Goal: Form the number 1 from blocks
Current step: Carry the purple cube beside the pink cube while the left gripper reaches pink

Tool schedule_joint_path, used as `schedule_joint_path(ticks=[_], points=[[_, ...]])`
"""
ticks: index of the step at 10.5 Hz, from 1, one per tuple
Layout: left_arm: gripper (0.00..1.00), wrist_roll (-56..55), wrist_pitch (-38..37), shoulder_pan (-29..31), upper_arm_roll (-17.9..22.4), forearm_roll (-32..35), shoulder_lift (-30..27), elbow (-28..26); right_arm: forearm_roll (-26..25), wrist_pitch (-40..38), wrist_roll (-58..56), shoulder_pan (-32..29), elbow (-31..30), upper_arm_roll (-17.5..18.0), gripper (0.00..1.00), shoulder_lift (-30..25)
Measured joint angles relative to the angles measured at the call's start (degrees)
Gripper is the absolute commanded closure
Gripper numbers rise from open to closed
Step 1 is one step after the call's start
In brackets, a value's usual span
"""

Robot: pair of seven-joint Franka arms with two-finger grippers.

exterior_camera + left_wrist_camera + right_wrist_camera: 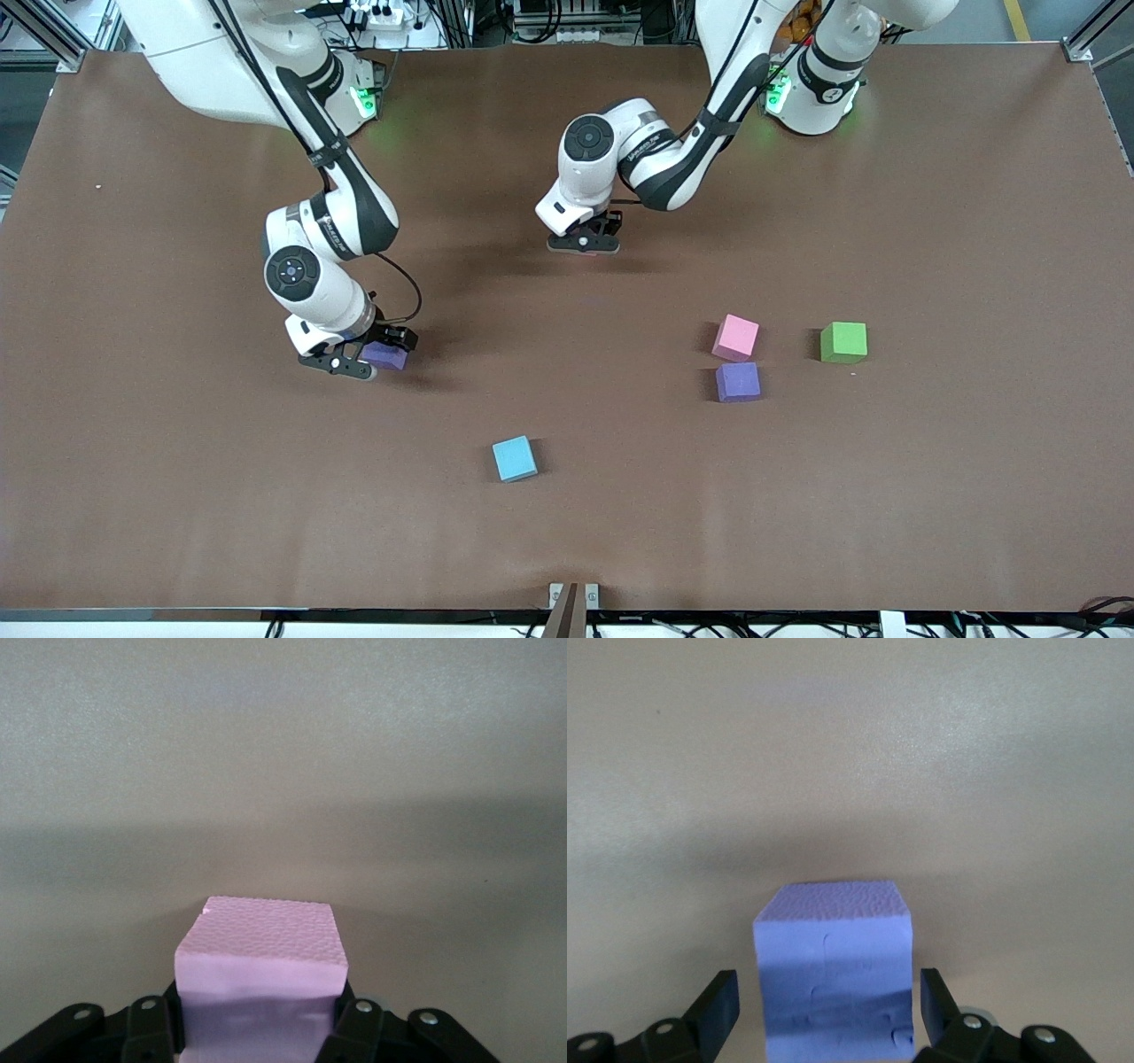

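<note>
Brown matte tabletop (177, 496) fills the workspace, and the light blue cube (515, 458) near the front camera's edge serves as the reference. Toward the right arm's end of the table from it, the right gripper (354, 359) sits low around a purple block (386, 356); its wrist view shows the purple block (833, 970) between spread fingers (716, 1010) with gaps on both sides, so nothing is clamped there. Over the table farther from the front camera than the light blue cube, the left gripper (585, 242) releases a pink block (261, 979), its fingers (356, 1023) opening at the sides. Toward the left arm's end lie a second pink block (736, 338), another purple block (738, 382) just beside it and nearer the camera, and a green cube (843, 342).

Placement probably comes next: each block should land square, faces aligned in one column. All cubes look like soft, pebbled foam, so a light squeeze and straight release would likely avoid skewing.
</note>
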Motion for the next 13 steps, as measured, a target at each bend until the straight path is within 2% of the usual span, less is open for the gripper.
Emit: schedule_joint_path(ticks=[1,2,6,8,10,12,13], points=[[0.0,-0.1,0.0,0.3,0.0,0.0,0.0,-0.1,-0.4,1.0,-0.1,0.0,0.0,-0.3,0.47,0.7],[0.0,-0.2,-0.2,0.9,0.0,0.0,-0.1,-0.1,-0.6,1.3,-0.1,0.0,0.0,-0.5,0.59,1.2],[0.0,-1.5,-5.2,3.8,0.2,0.0,-3.6,4.4,-0.7,1.4,1.0,2.1,1.1,-0.8,0.59,0.7],[0.0,-3.6,-8.9,5.3,0.6,0.0,-7.6,6.8,-0.7,1.3,6.4,8.5,1.7,-1.3,0.59,-1.0],[0.0,-3.7,-11.3,8.7,3.6,0.0,-11.5,7.1,-0.7,1.3,9.5,14.3,1.7,-1.4,0.58,-2.1],[0.0,1.2,-12.5,14.5,4.8,0.1,-12.2,6.7,-0.7,1.4,9.5,16.5,1.7,-1.5,0.58,-2.1],[0.0,7.2,-12.5,16.8,4.9,0.3,-12.0,6.2,-0.8,1.4,9.4,17.7,1.8,-1.5,0.58,-2.2]])
